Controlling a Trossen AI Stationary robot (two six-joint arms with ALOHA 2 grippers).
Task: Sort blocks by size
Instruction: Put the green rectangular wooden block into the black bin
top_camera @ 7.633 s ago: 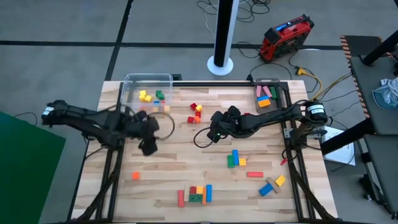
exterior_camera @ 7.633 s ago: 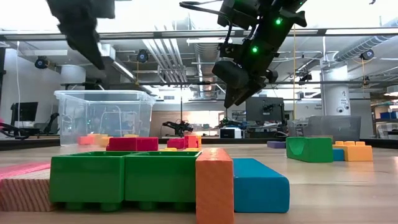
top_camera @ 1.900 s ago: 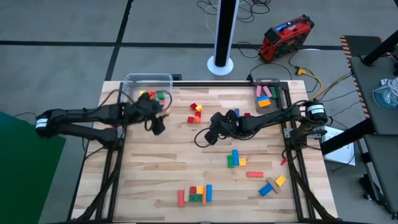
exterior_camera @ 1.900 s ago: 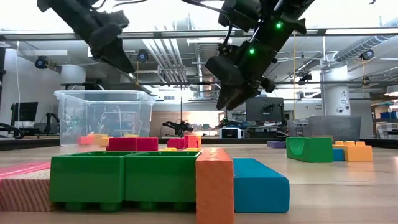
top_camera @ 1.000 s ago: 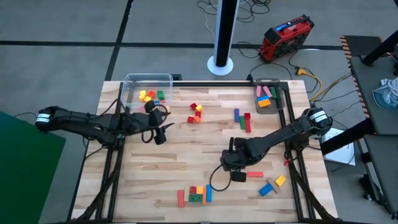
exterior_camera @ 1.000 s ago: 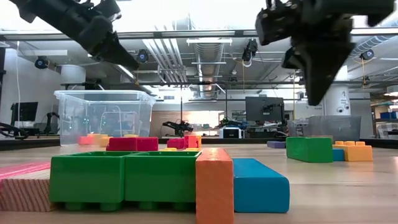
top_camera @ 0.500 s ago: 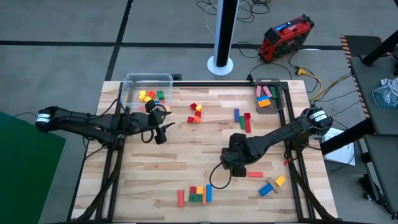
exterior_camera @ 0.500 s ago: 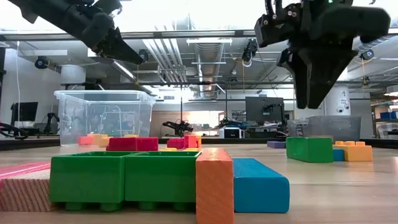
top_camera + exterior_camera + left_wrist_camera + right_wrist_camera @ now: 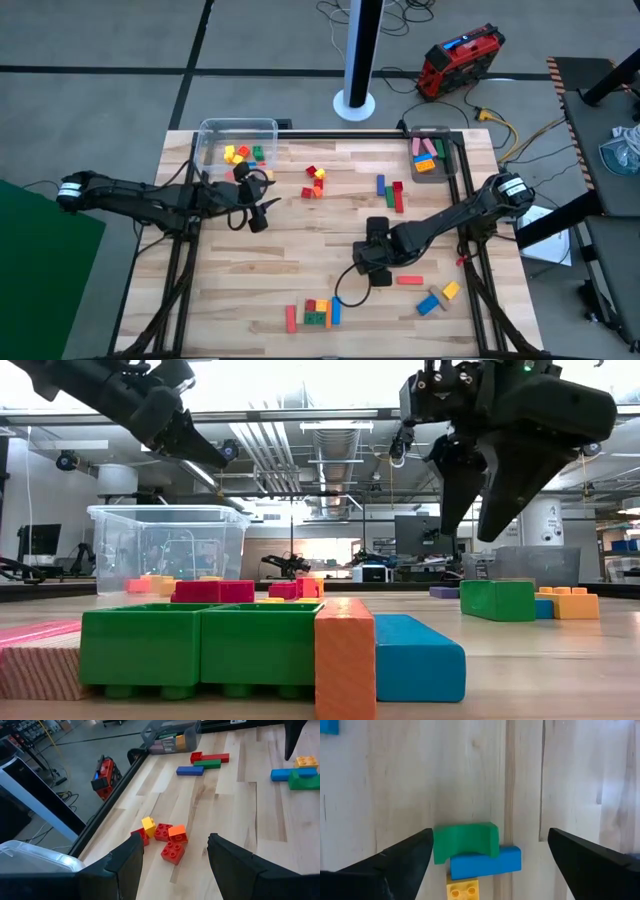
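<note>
While the right gripper (image 9: 485,865) hangs wide open and empty, the green block (image 9: 465,842) lies crosswise between its fingers, touching the blue bar (image 9: 486,860).

Between the right gripper's (image 9: 487,857) black fingers (image 9: 395,862): green arch block (image 9: 465,841), blue bar (image 9: 486,861), yellow studded block (image 9: 462,890). Between the left gripper's (image 9: 172,860) dark fingers (image 9: 125,865): red studded blocks (image 9: 167,840), one yellow (image 9: 148,826), one orange (image 9: 178,833). Pale wood-grain table (image 9: 445,775).

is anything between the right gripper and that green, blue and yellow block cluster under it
Nothing visible. The right gripper hangs with open jaws directly over the cluster: green block, blue bar and yellow block, with only bare table around them.
</note>
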